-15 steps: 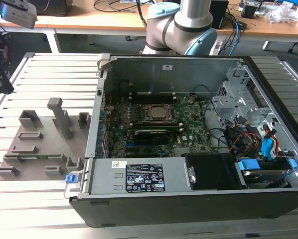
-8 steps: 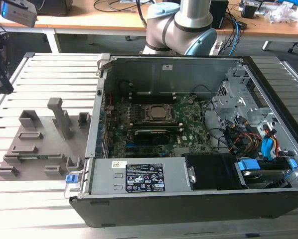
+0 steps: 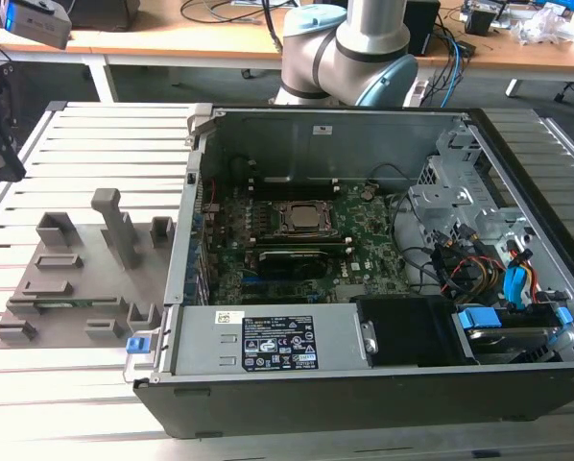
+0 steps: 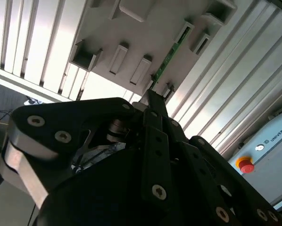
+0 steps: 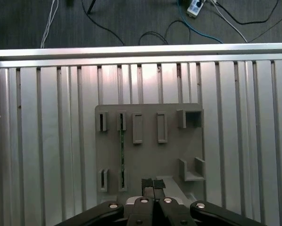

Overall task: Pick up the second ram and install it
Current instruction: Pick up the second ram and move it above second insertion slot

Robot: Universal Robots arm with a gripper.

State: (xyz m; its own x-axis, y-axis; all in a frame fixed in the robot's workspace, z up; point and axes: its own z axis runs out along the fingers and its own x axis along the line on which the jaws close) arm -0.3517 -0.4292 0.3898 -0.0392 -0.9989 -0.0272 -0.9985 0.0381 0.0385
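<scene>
Here, the claw (image 5: 153, 182) hangs over one edge of the grey holder (image 5: 171, 155), its pads pressed together and gripping nothing. The second ram (image 5: 122, 155) stands on edge in the holder, spanning two slots one pair in from the holder's side. The claw tip is well above the second ram and apart from it, not touching. Bare slats of the desk (image 5: 37, 141) run on most sides of the holder. In the first wrist view the desk's edge rail (image 5: 141, 51) crosses beyond the holder, with floor cables (image 5: 145, 35) past it. In the exterior view the open computer case (image 3: 364, 403) sits on the exterior view's right of the holder, its wall just beside it. Inside the case lie the motherboard (image 3: 364, 240), the processor socket (image 3: 297, 219) and a black card (image 3: 292, 261) just beside the socket.
</scene>
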